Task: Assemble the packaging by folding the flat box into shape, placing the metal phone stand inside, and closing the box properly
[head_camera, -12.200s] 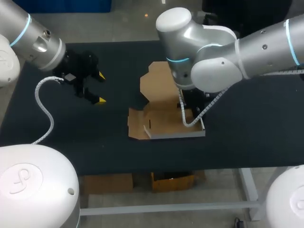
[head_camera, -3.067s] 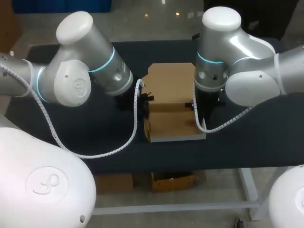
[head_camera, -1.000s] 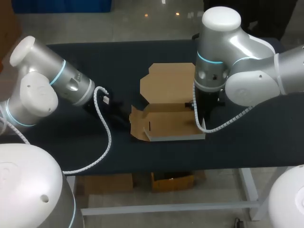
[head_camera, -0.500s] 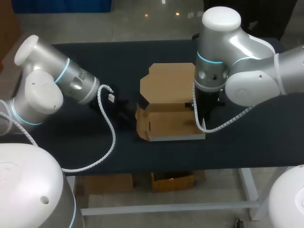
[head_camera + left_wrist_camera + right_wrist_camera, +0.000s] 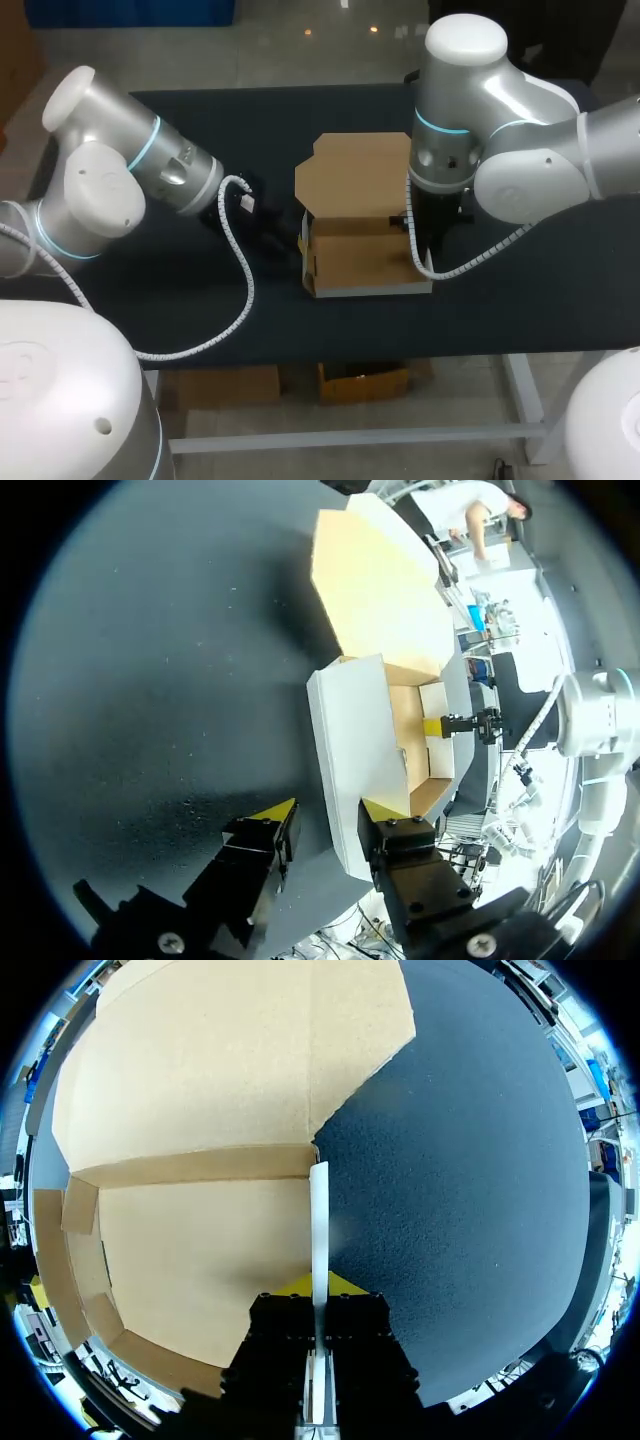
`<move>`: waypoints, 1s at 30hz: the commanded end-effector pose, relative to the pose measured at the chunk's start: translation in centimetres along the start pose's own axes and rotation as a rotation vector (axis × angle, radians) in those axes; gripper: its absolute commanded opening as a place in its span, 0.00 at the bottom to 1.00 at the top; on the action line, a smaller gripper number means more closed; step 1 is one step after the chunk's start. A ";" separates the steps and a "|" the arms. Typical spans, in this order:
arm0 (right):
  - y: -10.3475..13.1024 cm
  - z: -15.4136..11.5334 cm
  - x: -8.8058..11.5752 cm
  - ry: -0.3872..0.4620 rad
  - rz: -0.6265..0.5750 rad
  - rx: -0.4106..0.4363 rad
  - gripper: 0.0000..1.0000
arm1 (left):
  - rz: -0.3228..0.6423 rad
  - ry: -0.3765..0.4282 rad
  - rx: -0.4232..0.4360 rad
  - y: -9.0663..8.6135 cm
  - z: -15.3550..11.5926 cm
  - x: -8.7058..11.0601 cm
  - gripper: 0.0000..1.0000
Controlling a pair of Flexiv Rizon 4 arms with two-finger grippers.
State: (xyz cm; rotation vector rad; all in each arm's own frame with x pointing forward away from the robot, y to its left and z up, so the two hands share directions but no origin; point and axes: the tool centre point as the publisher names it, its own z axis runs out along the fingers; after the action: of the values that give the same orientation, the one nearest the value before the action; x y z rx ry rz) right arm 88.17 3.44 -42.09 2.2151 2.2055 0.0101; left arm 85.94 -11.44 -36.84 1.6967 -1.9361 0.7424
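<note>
Black matte tabletop point(image 5: 520, 300), centre: a brown cardboard box point(image 5: 360, 262) stands half-formed, lid flap point(image 5: 350, 170) flat on its far side, as the right gripper point(image 5: 320, 1285) clamps the right wall and the left gripper point(image 5: 330, 810), fingers point(image 5: 385, 812) apart, sits at the raised left wall. Folding looks the step in hand; next, that wall likely needs locking upright. No metal phone stand shows in any of 3 views; overhead, the right gripper's tips cannot be made out.

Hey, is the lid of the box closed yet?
No, the lid is folded back behind the box, whose inside is open to view.
</note>
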 end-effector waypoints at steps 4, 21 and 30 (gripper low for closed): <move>0.0 -0.1 0.0 0.000 0.000 0.000 0.00 | 0.011 -0.016 -0.006 0.0 0.4 1.3 0.40; 0.0 -0.1 0.0 0.000 0.000 0.000 0.00 | 0.019 -0.032 -0.027 0.0 2.1 2.3 0.42; 0.0 -0.1 0.0 0.000 0.000 0.000 0.00 | 0.015 -0.060 -0.022 -0.1 2.5 2.5 0.43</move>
State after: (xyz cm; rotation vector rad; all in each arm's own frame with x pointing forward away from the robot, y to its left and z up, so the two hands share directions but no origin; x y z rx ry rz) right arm 88.17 3.43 -42.09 2.2151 2.2055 0.0101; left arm 85.72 -14.44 -37.12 1.6966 -1.9834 0.6955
